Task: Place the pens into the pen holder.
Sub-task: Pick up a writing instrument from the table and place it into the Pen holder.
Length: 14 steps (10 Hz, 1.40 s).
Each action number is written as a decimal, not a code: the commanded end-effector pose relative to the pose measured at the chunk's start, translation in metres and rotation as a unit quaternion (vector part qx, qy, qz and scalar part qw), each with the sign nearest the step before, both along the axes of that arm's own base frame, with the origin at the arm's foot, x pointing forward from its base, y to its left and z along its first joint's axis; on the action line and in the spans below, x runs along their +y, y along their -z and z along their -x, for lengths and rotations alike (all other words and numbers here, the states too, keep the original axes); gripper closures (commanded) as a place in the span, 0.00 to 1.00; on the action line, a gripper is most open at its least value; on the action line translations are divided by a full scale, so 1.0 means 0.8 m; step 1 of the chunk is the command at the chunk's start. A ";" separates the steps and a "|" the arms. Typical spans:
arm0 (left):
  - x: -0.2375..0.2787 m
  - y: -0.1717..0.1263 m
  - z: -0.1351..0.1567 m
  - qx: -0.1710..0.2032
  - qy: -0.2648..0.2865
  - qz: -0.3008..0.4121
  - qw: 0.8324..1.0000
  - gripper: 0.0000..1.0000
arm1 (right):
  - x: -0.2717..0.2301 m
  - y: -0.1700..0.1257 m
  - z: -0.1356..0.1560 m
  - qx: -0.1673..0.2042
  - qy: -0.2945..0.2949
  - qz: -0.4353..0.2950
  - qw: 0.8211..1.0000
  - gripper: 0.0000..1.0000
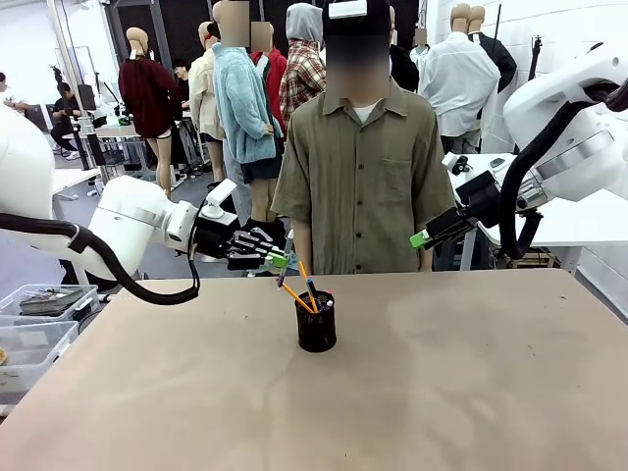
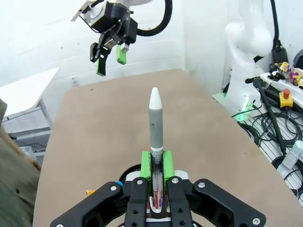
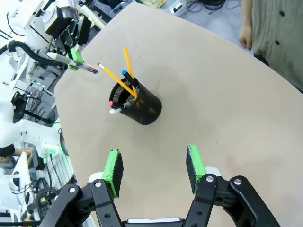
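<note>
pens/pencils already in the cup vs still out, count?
About 6 visible. About five in the black wire-mesh pen holder: two yellow-orange pencils, one dark blue-capped pen, one pink-topped, one white. One grey-white pen clamped in the left tool above it. Others may be hidden inside.

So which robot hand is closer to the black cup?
Left. The left gripper, shut on a pen, hangs just above the pen holder. The right gripper is open, higher and off to the side.

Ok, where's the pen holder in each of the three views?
Front view: pen holder at table centre, below and right of the left gripper.
Left wrist view: just its rim peeks out at the bottom, behind the fingers shut on the white pen.
Right wrist view: upper middle, tilted.
Shared landmark: the yellow pencils in the holder.
</note>
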<state>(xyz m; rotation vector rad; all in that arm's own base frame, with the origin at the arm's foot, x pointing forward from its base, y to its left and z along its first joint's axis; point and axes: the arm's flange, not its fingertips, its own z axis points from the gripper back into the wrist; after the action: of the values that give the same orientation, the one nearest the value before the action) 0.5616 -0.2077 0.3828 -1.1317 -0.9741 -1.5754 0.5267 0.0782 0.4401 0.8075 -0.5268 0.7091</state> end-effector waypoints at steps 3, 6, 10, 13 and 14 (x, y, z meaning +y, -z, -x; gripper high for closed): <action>-0.019 0.010 -0.018 0.016 0.049 0.034 0.998 1.00 | 0.000 0.000 -0.003 -0.005 -0.008 -0.006 1.000 0.32; -0.038 0.025 -0.031 0.026 0.054 0.028 0.998 1.00 | 0.000 0.000 -0.003 -0.005 -0.008 -0.006 1.000 0.32; -0.072 0.050 -0.044 0.045 0.055 0.005 0.997 1.00 | 0.000 0.000 -0.003 -0.005 -0.008 -0.006 1.000 0.32; -0.082 0.063 -0.040 0.040 0.044 -0.015 0.998 1.00 | 0.000 0.000 -0.003 -0.005 -0.008 -0.006 1.000 0.32; -0.084 0.067 -0.041 0.047 0.045 -0.022 0.998 1.00 | 0.000 0.000 -0.003 -0.005 -0.008 -0.006 1.000 0.32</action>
<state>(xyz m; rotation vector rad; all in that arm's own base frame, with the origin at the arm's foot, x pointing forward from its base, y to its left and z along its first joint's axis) 0.5880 -0.2715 0.3275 -1.2331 -0.8758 -1.5909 0.5267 0.0786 0.4401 0.8078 -0.5264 0.7098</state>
